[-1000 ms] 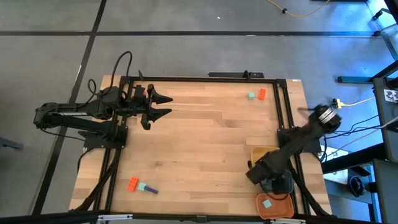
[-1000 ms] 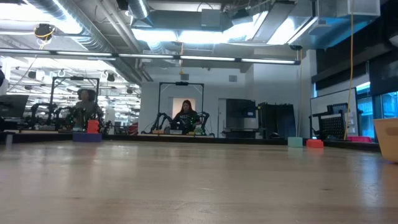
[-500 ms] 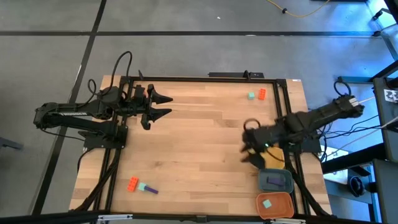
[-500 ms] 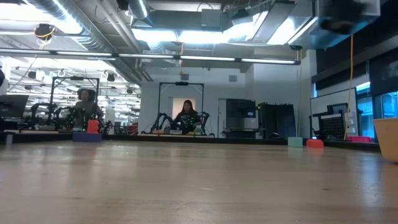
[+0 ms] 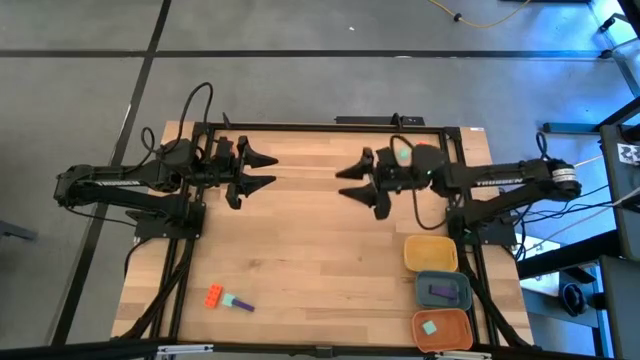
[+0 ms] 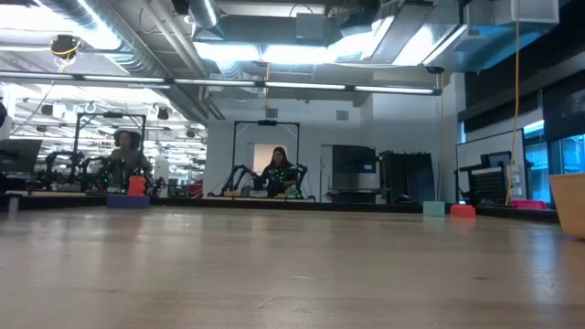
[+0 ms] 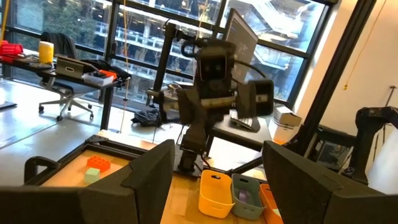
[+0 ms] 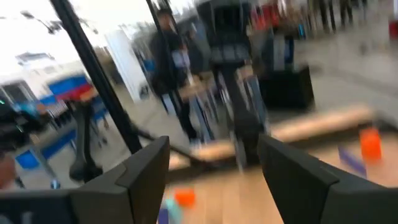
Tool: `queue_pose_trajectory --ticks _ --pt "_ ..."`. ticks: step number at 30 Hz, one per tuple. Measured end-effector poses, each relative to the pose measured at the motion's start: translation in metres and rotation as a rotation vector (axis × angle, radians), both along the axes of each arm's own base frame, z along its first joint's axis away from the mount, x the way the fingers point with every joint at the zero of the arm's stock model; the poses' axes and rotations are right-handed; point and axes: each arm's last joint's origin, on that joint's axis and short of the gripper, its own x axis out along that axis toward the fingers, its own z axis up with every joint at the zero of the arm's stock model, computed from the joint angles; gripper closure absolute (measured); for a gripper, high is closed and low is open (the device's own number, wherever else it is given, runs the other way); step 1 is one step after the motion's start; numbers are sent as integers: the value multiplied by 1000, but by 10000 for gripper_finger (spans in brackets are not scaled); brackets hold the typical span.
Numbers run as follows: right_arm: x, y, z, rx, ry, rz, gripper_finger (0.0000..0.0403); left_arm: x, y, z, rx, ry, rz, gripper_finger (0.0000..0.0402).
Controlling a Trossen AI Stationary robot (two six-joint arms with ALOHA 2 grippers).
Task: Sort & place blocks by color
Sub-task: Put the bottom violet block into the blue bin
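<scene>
- We see the blocks scattered in several places: an orange-red block (image 5: 214,296) lies near the table's front-left corner, with a small teal and purple bar (image 5: 238,303) touching or just beside it.
- A second orange-red block (image 5: 427,152) sits near the far-right corner, partly hidden by the right arm in the high view; the left wrist view shows it (image 7: 97,164) with a teal-green block (image 7: 91,176) just beside it.
- Along the right edge we find three trays in a row: a yellow tray (image 5: 430,252), then a blue-grey tray (image 5: 443,289) with a purple block (image 5: 439,291) lying inside it, then an orange tray (image 5: 441,328) holding a teal-green block (image 5: 430,327).
- The right gripper (image 5: 352,184) hangs over the far-right part of the wooden table (image 5: 320,250), pointing toward the centre; we see its two fingers spread apart with nothing between them.
- The left gripper (image 5: 266,170) waits over the far-left part of the table, facing the right one across a bare stretch of wood; its fingers stand wide apart and we see nothing held.
- In the low view neither gripper shows; the table top runs level toward the room, with small blocks on its far edge at both sides.
- Beyond the table we see a person (image 6: 276,170) seated at another workstation, and a second person (image 6: 123,160) off to the side.
</scene>
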Motion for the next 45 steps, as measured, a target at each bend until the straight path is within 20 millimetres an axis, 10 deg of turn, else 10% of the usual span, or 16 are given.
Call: queue_pose_trajectory --ticks 40,45 --pt "-4 -8 5 -206 -58 -55 157 0 2 -1 34 17 85 166" --pt "-3 -8 5 -202 -53 -54 157 -4 13 14 -35 224 213 166"
